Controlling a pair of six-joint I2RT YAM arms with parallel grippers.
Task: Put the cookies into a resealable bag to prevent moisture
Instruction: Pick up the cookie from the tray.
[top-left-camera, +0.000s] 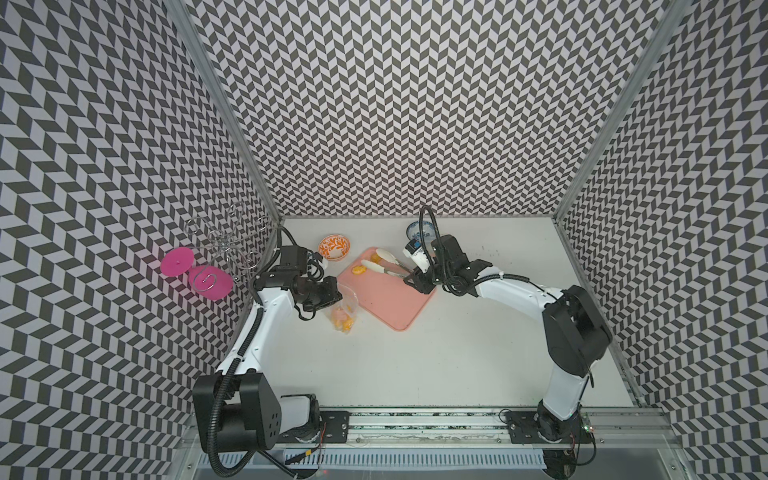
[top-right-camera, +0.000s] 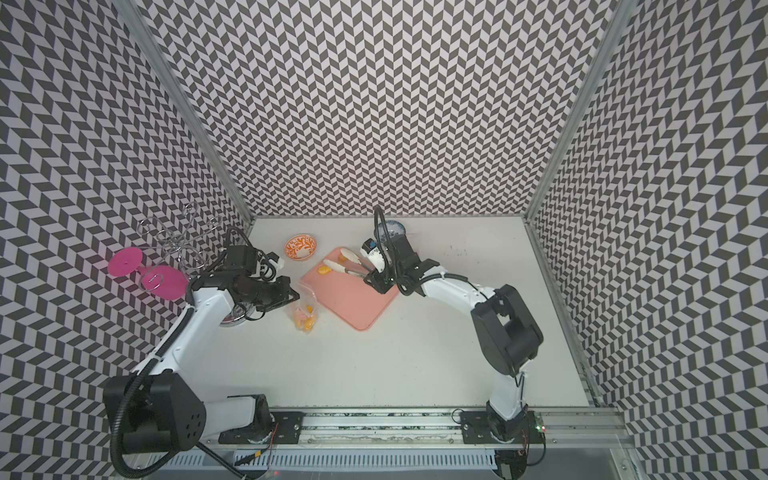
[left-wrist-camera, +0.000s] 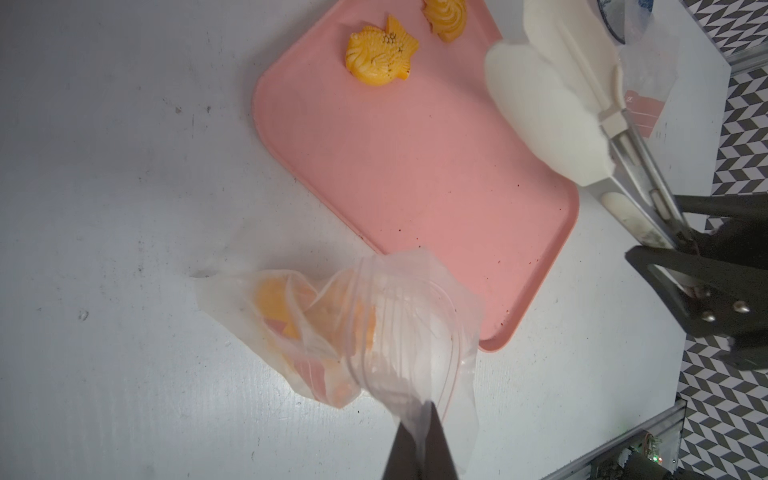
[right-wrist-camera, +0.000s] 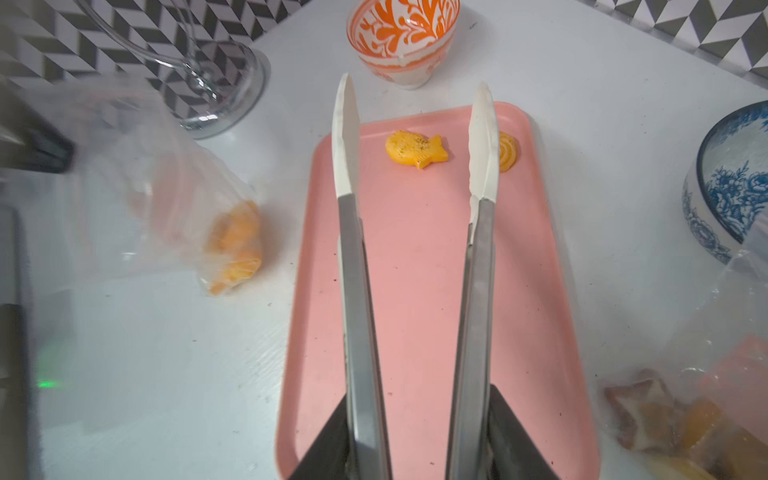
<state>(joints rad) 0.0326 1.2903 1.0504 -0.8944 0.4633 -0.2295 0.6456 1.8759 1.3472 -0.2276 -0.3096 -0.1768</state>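
**Pink tray carrying two cookies, bag beside it**

Pink plastic tray (right-wrist-camera: 415, 291) is sitting on the bench (top-left-camera: 457, 340) with two yellow cookies (right-wrist-camera: 415, 148) lying at its far end, a fish shape and a swirl (right-wrist-camera: 509, 151). More orange cookies are lying inside the clear resealable bag (left-wrist-camera: 395, 316), which is slumping on the bench just beside the tray. The left gripper (left-wrist-camera: 419, 411) is pinching the bag's rim, its fingers (left-wrist-camera: 415, 449) clenched on the plastic. The right gripper (top-left-camera: 411, 277) is grasping the tongs (right-wrist-camera: 357, 249) by the handles, their white tips standing apart above the tray.
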